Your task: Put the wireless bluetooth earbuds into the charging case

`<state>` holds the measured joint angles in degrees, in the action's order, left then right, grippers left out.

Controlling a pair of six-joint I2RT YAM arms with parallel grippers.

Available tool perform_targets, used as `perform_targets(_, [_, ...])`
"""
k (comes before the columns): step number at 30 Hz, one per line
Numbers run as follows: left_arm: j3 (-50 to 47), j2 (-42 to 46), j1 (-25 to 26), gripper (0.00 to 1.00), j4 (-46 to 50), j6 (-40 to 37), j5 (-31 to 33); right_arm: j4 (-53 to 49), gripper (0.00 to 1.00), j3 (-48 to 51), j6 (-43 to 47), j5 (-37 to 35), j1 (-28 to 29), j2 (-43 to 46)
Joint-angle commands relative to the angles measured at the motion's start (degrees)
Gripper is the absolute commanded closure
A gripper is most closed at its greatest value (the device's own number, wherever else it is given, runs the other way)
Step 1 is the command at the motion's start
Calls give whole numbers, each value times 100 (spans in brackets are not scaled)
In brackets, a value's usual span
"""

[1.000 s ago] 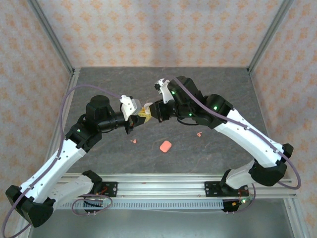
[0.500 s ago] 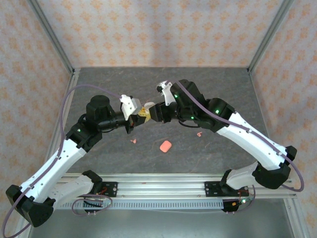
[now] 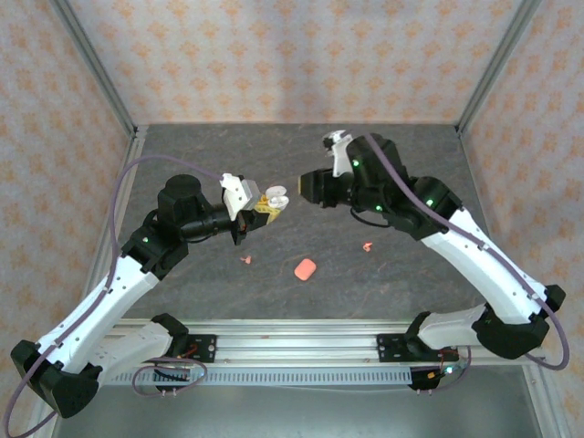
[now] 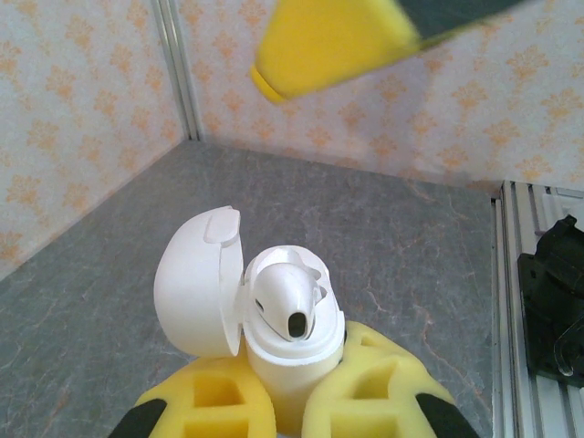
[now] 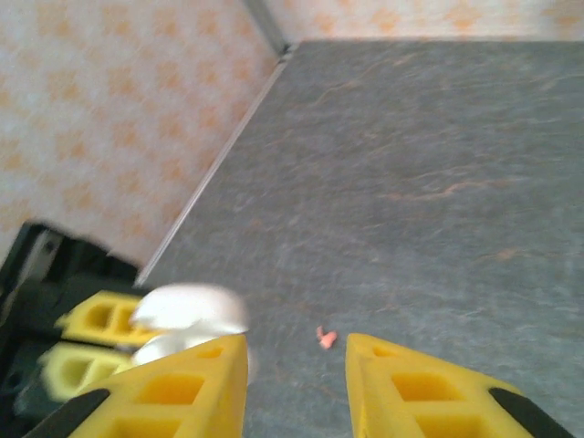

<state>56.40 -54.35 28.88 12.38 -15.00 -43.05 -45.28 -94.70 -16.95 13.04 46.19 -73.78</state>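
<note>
Nearest, just below the middle of the top view, a small coral-pink rounded plastic case lies on the grey stone-look table. Two tiny coral-pink stemmed earbuds lie apart from it: one to its left, one to its upper right. The right wrist view shows a coral speck low in the frame, but it is too blurred to tell which earbud it is.

Farther up, left of centre, the left gripper is clamped on the lower body of a white rounded plastic charging case. The case is held off the table with its hinged lid swung open to the back. A whitish glossy earbud sits in its well; whether the second well is filled I cannot tell.

Just right of the case and clear of it, the right gripper has its yellow fingers parted, with nothing between them.

I judge these earbuds very light, hard, smooth and apt to squirt out of a pinch. They are best gripped gently across the bulbous head, leaving the stem free to drop into its well. The white case looks rigid, and holding it low keeps the lid and wells clear.
</note>
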Motion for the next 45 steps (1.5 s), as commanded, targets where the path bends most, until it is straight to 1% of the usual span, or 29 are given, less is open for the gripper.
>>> perform_targets(1, [-140, 164, 52, 100, -224, 71, -11, -435, 65, 199, -569, -357, -534, 121])
perform_targets(3, [-232, 221, 48, 100, -231, 100, 37, -799, 64, 332, -800, -517, -941, 22])
perform_targets(6, [-403, 303, 48, 100, -260, 158, 87, -887, 64, 754, -928, -261, -1553, -131])
perform_targets(10, [-717, 413, 47, 100, -422, 328, 121, -341, 64, 1622, -1092, 383, -2309, -364])
perform_targets(13, [-928, 451, 50, 100, -604, 481, 147, -8, 64, 2031, -1145, 653, -2748, -722])
perform_targets(16, [-1074, 391, 52, 100, -801, 594, 139, 262, 64, 2224, -1164, 735, -3145, -1227])
perform_targets(20, [-1190, 247, 61, 100, -967, 705, 121, 516, 64, 2163, -1214, 865, -3551, -2035])
perform_targets(25, [-1308, 201, 76, 100, -1110, 745, 206, 576, 64, 1718, -1141, 731, -3705, -2954])
perform_targets(29, [-1350, 181, 74, 100, -1149, 694, 289, 270, 62, 1045, -973, 475, -3773, -3696])
perform_targets(32, [-1327, 143, 74, 100, -1129, 660, 292, 152, 61, 657, -919, 364, -3793, -4069])
perform_targets(38, [-1312, 43, 74, 100, -1145, 630, 323, -72, 59, 170, -871, 269, -3853, -4564])
perform_targets(45, [-1336, -40, 75, 100, -1191, 624, 347, -121, 59, 31, -796, 164, -3872, -4823])
